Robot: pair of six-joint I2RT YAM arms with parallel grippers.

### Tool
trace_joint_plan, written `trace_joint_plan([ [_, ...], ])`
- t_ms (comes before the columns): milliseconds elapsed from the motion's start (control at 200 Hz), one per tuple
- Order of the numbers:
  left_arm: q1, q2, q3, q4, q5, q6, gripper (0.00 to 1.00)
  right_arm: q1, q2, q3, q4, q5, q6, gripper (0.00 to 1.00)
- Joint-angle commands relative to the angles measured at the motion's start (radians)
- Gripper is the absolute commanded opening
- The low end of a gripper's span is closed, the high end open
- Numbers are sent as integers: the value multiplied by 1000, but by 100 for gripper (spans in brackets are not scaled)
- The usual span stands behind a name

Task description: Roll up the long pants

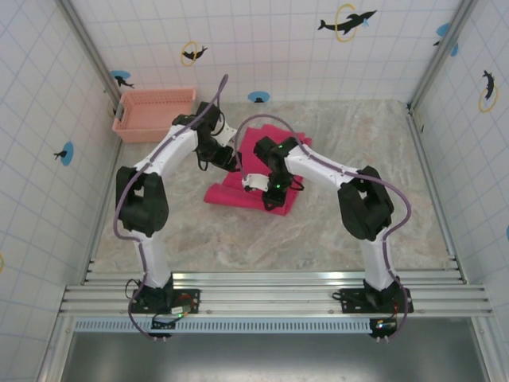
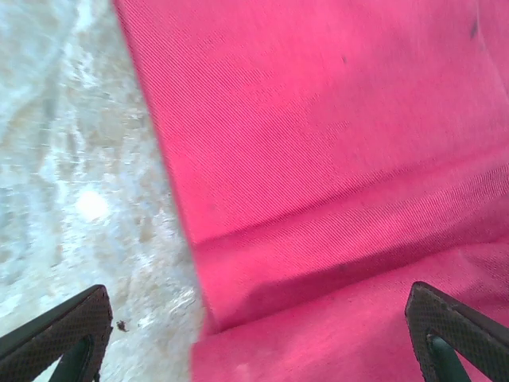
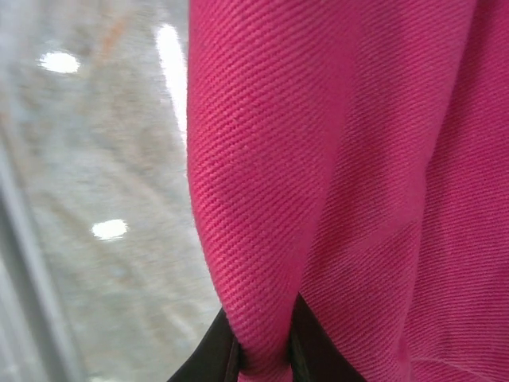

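Nips a fold of the long pants [image 1: 231,193], at the cloth's near edge, tight in the right gripper [image 3: 262,362], probably to start rolling; holds left gripper [image 2: 256,338] wide, empty, above the cloth.

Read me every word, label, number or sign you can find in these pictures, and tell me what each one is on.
No text can be read anywhere.
Wall tiles: only pictures, dark dolphin stickers with rings, no letters.
Long pants: plain cloth, no label showing.
Pink basket: no marking visible.
Arm bases: any marks there are too small to read.
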Motion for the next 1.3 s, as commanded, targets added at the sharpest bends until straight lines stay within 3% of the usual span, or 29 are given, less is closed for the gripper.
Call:
trace_joint_plan([
  [0,3,-29,7,-62,-56,53,97,-60,51,53,-178,-342,73,14],
  [140,6,-42,-10,-72,-19,56,97,-136,167,126,-326,-517,122,12],
  [200,4,-57,-34,-59,-14,48,97,-158,188,119,-327,-592,143,13],
  [340,3,-79,-60,-57,-2,56,97,-215,205,122,-272,-641,249,13],
  [470,2,-90,-69,-56,1,68,97,-278,194,124,-177,-625,381,13],
  [671,-26,-78,-66,-59,-6,81,97,-336,218,159,-164,-591,432,15],
  [1146,-136,205,151,-14,23,6,97,-361,275,124,-137,-637,407,13],
  [1296,-136,234,175,-26,12,108,97,-366,253,107,-142,-642,383,13],
])
